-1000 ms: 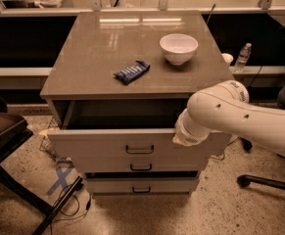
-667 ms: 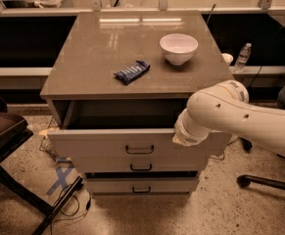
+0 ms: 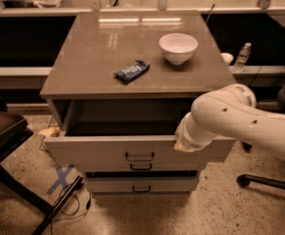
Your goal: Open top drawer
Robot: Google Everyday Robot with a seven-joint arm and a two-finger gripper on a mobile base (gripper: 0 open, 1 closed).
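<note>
The top drawer of the grey-beige cabinet stands pulled out, and its dark inside shows below the cabinet top. Its small dark loop handle is at the middle of the front. My white arm reaches in from the right. My gripper is at the arm's end, against the top edge of the drawer front right of the handle, mostly hidden by the arm.
A white bowl and a dark blue snack packet lie on the cabinet top. Two lower drawers are shut. A dark chair stands at the left, a chair base at the right, and cables lie on the floor.
The drawer front and the arm's end have come very slightly toward the camera. Nothing else has moved.
</note>
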